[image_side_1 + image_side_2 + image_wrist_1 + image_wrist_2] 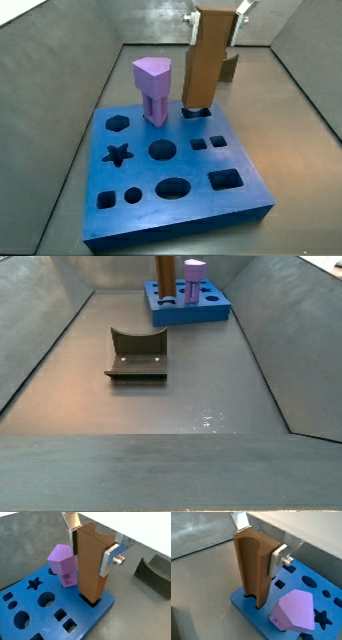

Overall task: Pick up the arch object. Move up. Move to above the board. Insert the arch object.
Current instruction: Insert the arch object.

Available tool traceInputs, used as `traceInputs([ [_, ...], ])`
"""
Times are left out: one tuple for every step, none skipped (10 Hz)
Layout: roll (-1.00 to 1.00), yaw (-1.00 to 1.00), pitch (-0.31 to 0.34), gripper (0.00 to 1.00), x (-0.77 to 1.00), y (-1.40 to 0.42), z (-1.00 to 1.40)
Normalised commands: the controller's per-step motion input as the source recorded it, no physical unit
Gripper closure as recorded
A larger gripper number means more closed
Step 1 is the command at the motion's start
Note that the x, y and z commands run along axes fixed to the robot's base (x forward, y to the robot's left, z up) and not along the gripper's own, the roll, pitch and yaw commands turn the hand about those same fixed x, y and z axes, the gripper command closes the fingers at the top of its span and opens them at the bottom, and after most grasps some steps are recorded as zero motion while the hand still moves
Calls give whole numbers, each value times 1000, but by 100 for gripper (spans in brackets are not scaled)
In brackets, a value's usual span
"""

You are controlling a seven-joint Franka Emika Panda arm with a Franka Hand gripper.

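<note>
The blue board [160, 185] lies flat at the near end of the grey tray [80, 376], its cutouts facing up so pieces drop in from above. My tall brown arch block [207, 60] stands upright at its far edge, right of the purple post [152, 90], foot just above its notched slot. My gripper [93, 539] pinches the block's upper end between my fingers [111, 559], keeping it vertical for pushing down.

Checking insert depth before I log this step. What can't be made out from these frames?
- Arch object base: just above the board slot in both wrist views, exact gap unreadable.
- Gripper: body cut off by the frame edge in both wrist views; fingers flank the arch object.
- Side view: board cutouts too small.
</note>
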Motion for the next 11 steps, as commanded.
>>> traceInputs([
  [0,29,-181,100,-66,-211,-569],
  [-71,3,-116,100,-54,0,-197],
  [-9,0,-4,100,0,0,-91],
  [-19,11,-11,100,-109,300,-243],
  [-13,0,-33,100,-186,349,-280],
  [-74,0,-9,100,0,154,-186],
  [-54,0,0,100,151,103,-200],
  [-44,0,0,100,146,203,-197],
  [-11,0,0,100,0,351,-154],
  [-74,0,0,100,0,283,-31],
  [0,0,-154,100,-86,-100,-474],
])
